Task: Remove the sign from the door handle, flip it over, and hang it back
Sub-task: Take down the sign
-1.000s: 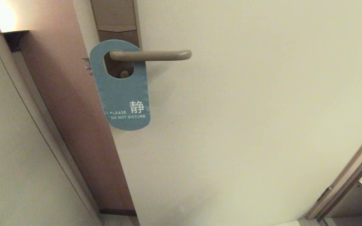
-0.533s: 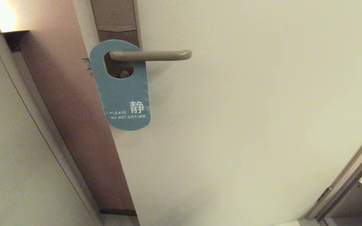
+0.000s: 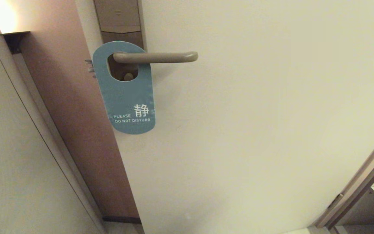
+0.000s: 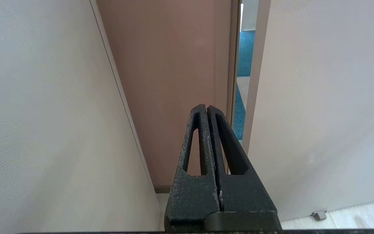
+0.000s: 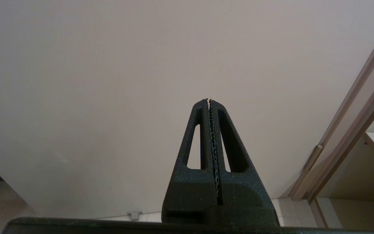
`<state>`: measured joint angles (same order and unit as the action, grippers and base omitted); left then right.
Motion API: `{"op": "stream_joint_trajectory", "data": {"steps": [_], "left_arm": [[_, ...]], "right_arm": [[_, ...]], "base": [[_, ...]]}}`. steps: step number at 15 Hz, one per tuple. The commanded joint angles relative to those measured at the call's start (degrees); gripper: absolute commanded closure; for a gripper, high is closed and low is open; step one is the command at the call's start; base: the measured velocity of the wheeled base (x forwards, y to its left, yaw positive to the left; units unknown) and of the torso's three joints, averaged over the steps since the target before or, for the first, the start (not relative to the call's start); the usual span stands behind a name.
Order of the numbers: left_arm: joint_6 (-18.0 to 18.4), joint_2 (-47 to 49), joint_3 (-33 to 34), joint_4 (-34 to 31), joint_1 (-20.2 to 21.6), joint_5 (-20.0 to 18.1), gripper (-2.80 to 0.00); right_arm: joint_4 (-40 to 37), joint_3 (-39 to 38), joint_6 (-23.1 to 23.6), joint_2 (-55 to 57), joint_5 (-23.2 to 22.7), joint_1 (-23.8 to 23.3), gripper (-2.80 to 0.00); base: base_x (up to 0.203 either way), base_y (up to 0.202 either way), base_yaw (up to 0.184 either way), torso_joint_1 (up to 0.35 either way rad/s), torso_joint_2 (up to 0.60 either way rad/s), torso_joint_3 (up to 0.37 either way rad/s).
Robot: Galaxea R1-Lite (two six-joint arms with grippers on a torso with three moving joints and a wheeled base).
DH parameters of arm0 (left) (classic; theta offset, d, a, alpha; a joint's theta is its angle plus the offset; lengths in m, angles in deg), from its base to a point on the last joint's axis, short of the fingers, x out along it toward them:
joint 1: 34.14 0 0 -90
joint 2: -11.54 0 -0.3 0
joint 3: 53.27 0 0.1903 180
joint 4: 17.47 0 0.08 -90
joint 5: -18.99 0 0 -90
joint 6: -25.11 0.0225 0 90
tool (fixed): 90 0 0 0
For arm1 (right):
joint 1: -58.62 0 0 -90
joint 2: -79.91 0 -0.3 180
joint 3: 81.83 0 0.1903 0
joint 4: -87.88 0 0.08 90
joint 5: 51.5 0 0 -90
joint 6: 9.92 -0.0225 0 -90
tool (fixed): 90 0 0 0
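The sign [image 3: 127, 97] hangs by its oval hole on the door handle [image 3: 156, 57], blue side out, reading "PLEASE DO NOT DISTURB". The handle is a beige-grey lever on a tall brown lock plate [image 3: 118, 19] near the door's left edge. Neither arm shows in the head view. My left gripper [image 4: 206, 107] is shut and empty, low down, pointing at the gap beside the door's edge. My right gripper [image 5: 209, 100] is also shut and empty, low down, facing the bare door panel [image 5: 141, 65]. Neither wrist view shows the sign or the handle.
The cream door [image 3: 255, 113] stands ajar, with a brown frame [image 3: 73, 113] and a pale wall [image 3: 11, 156] on its left. A blue carpet [image 4: 245, 55] shows through the gap. A door stop [image 4: 319, 214] sits on the floor. Another frame [image 3: 359, 185] lies at lower right.
The sign hangs in the same place on the handle. Nothing has moved.
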<state>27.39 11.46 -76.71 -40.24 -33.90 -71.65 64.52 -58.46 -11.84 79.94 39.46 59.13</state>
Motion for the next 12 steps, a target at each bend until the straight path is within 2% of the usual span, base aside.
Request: {"op": "stream_joint_trajectory", "data": {"steps": [1,12], "left_arm": [[-0.2,0.1,0.0,-0.1,0.0,0.1,0.0],[-0.3,0.1,0.0,0.0,0.0,-0.2,0.0]], "right_arm": [[0.0,0.0,0.0,0.0,0.0,0.0,0.0],[0.0,0.0,0.0,0.0,0.0,-0.1,0.0]], "base": [[0.0,0.0,0.0,0.0,0.0,0.0],[0.0,0.0,0.0,0.0,0.0,0.0]]}}
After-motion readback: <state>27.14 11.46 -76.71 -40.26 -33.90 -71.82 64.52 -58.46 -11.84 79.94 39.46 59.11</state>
